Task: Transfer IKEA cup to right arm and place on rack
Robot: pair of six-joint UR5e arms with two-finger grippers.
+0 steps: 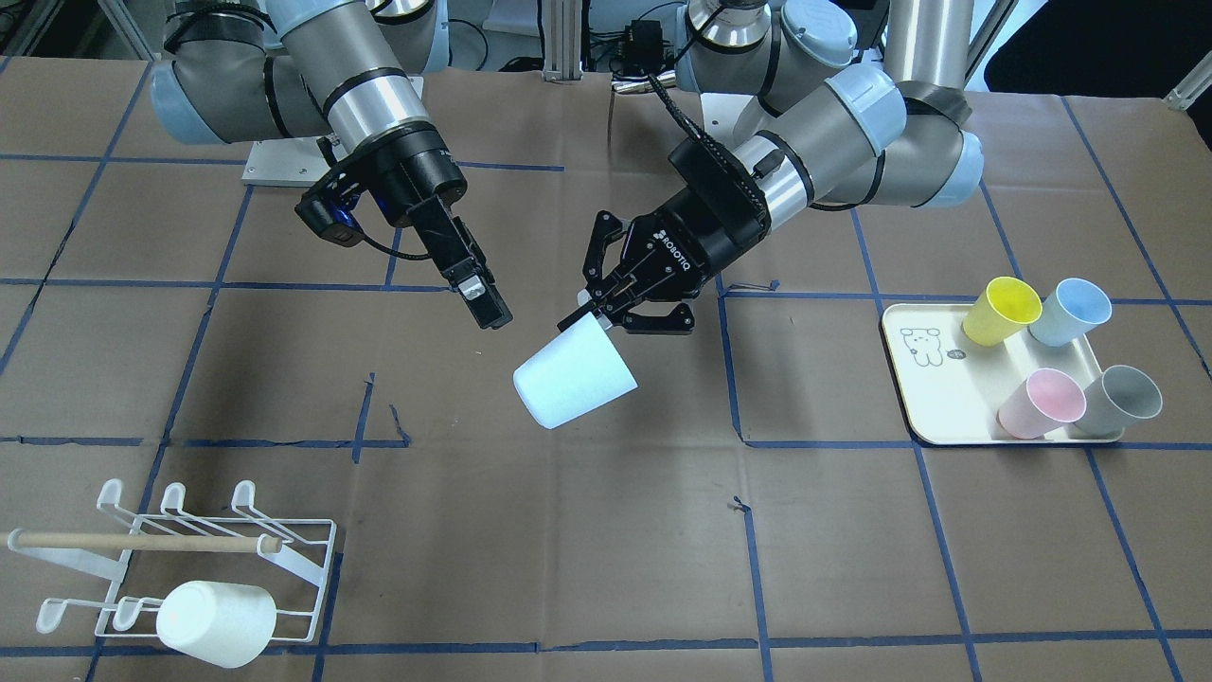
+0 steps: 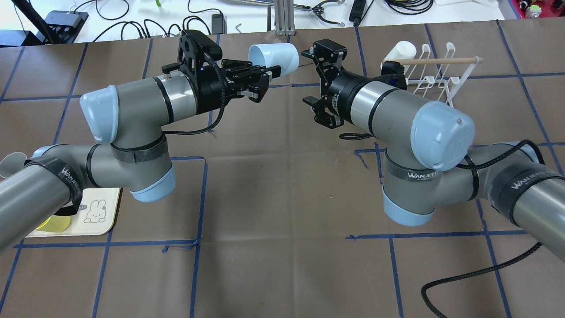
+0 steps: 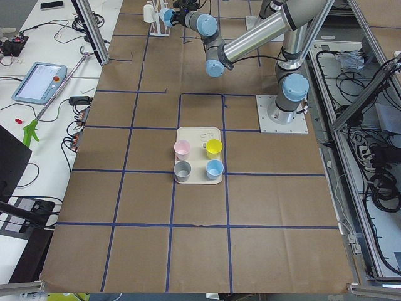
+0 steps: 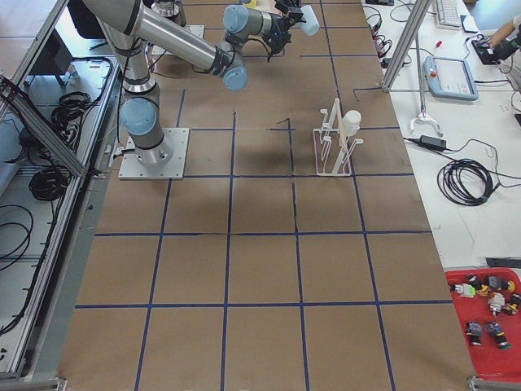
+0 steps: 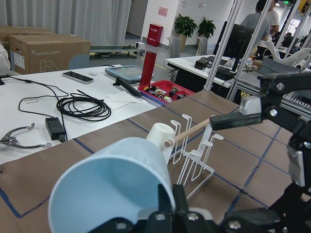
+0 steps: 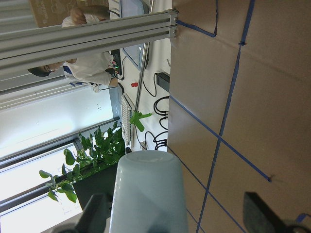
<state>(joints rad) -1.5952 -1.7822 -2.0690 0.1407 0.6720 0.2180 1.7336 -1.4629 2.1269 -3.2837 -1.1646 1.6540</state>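
My left gripper point(image 1: 597, 317) is shut on the rim of a pale blue cup point(image 1: 575, 371) and holds it tilted above the middle of the table. The cup also shows in the overhead view point(image 2: 273, 56) and large in the left wrist view point(image 5: 112, 189). My right gripper point(image 2: 309, 76) is open, its jaws spread wide, facing the cup's base and close to it without touching. In the right wrist view the cup point(image 6: 148, 194) sits between the two fingers. The white wire rack point(image 1: 189, 559) with its wooden dowel stands on the right arm's side and carries a white cup point(image 1: 216, 620).
A cream tray point(image 1: 923, 379) on the left arm's side holds a yellow cup point(image 1: 1001, 310), a blue cup point(image 1: 1070, 311), a pink cup point(image 1: 1042, 403) and a grey cup point(image 1: 1122, 400). The brown table bears blue tape lines. Cables and tools lie beyond its far edge.
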